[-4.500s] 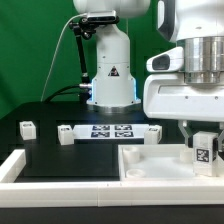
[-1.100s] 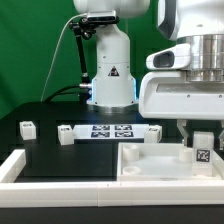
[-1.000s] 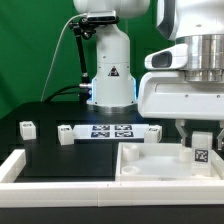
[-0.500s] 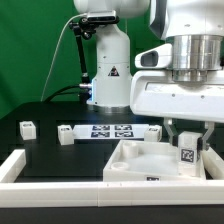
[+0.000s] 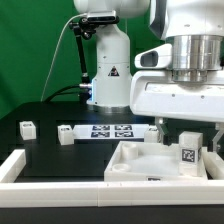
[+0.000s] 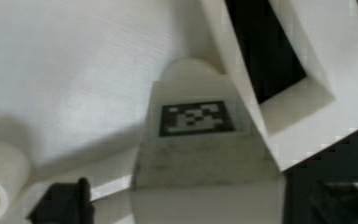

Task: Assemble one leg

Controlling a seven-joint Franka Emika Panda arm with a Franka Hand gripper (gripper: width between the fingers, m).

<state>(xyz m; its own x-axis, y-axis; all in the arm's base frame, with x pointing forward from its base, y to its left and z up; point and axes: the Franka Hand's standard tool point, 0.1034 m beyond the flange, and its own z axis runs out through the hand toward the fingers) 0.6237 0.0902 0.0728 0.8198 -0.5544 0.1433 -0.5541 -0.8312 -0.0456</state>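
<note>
A leg (image 5: 187,152), a small white post with a square tag, stands upright at a corner of the large flat white piece with recesses (image 5: 140,165). My gripper (image 5: 188,134) hangs over it with its jaws spread, a gap on each side of the leg. In the wrist view the leg (image 6: 197,130) sits between my gripper's (image 6: 202,205) dark fingers (image 6: 66,200), and a white strip shows beside it. Three more legs lie on the black table, one (image 5: 28,128) at the exterior view's left and one (image 5: 66,134) at each end of the marker board.
The marker board (image 5: 112,131) lies on the table in front of the robot base (image 5: 110,75). A white raised border (image 5: 14,166) runs along the table's front and left edge.
The gripper and the large white piece shifted toward the exterior view's left. In the last half second the fingers spread away from the leg, which stays standing.
</note>
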